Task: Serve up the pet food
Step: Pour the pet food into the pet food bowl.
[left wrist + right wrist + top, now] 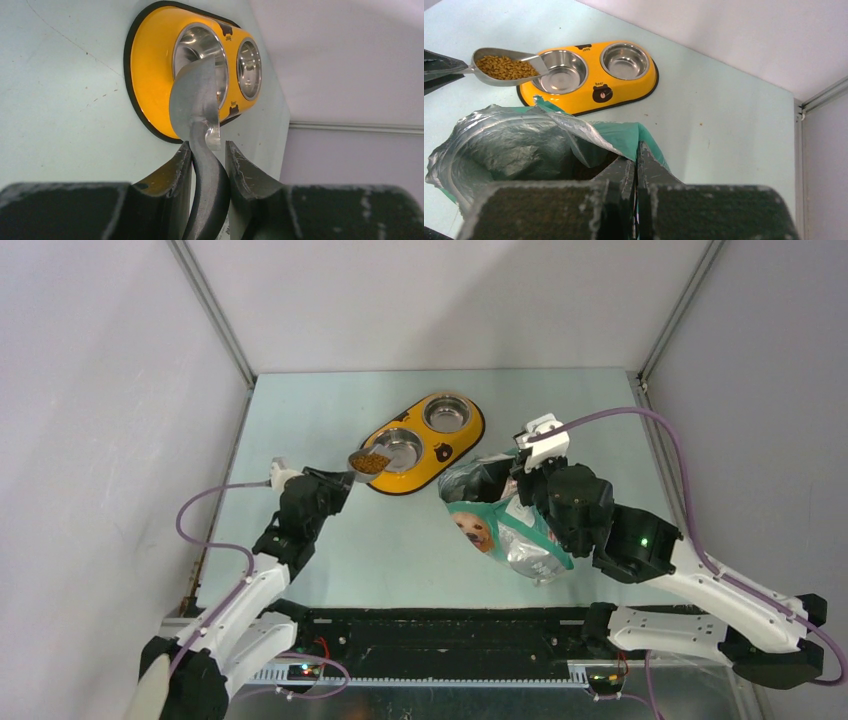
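Note:
Brown pet food point(370, 462) fills the grey metal scoop point(366, 462), also seen in the right wrist view point(504, 67). My left gripper point(335, 483) is shut on the scoop's handle point(207, 175) and holds the scoop level at the left rim of the nearer steel bowl point(401, 448). The bowl looks empty point(561, 70). My right gripper point(528, 472) is shut on the rim of the teal-and-white bag point(500, 520), holding its mouth point(519, 150) open.
The yellow double-bowl feeder point(440, 452) lies at the table's middle back, with a second steel bowl point(446, 413) farther away. Grey walls close in on the left, back and right. A black rail runs along the near edge point(440, 635).

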